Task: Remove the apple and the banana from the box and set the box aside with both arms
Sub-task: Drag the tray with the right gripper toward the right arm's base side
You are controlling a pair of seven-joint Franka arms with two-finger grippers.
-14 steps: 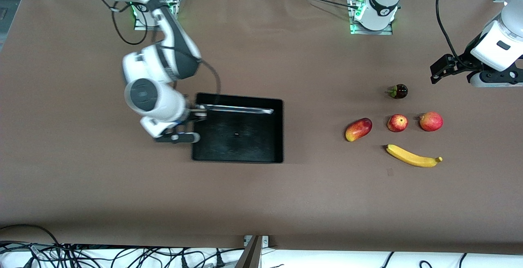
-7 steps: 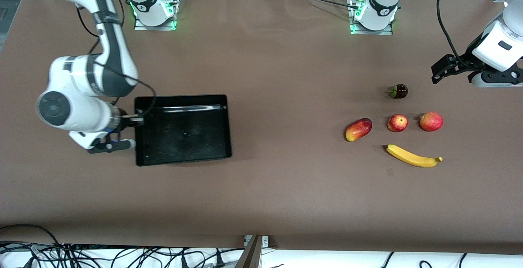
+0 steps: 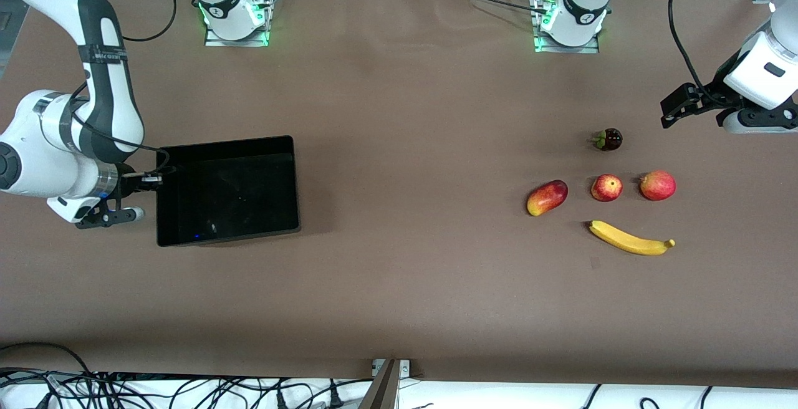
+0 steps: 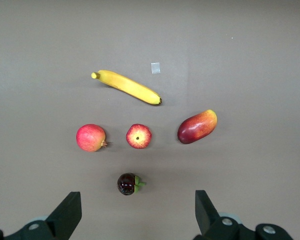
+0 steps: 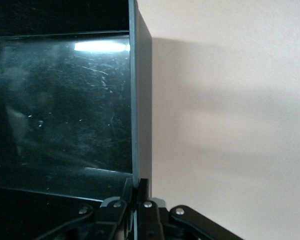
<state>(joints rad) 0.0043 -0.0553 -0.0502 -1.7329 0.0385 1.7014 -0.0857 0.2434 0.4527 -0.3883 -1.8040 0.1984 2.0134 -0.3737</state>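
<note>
Right tool (image 3: 151,178) clamped on the box (image 3: 227,189) wall — middle-left of the frame.
Left tool (image 4: 135,217), fingers apart, waits over the surface (image 3: 399,272); banana (image 3: 631,239) and apple (image 3: 606,187) lie middle-right.

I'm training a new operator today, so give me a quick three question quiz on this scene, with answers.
1. True or false: the right gripper is shut on the wall of the black box.
2. Which fruit lies nearest the front camera: A mango, B banana, C apple?
3. Fill in: the left gripper is open over bare table, above the dark ____ fruit.

Key: 1 true; 2 B; 3 round.
</note>
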